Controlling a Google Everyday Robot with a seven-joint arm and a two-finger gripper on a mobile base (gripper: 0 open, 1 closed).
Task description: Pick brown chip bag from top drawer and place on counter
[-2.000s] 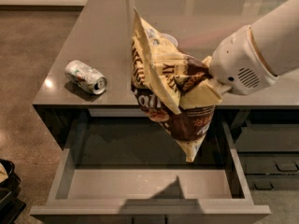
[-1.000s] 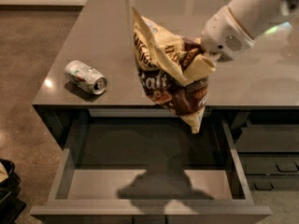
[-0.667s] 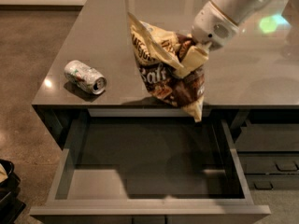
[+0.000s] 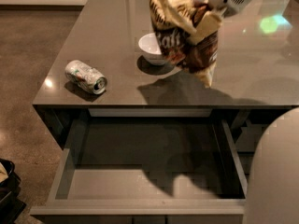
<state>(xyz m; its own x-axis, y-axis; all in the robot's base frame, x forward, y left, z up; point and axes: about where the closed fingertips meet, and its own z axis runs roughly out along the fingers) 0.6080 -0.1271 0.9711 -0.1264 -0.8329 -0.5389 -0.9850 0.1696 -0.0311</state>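
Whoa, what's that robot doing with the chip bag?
The robot's gripper holds the brown chip bag up in the air over the counter, just beside a white bowl. The top drawer below stands pulled open. The bag is not set down yet. A crushed can lies on the counter too.

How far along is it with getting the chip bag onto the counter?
Done: the brown chip bag is out of the top drawer, which stands open and looks empty. In hand: the end effector, at upper right, grips the bag above the counter. Left: lowering it onto the counter and letting go.
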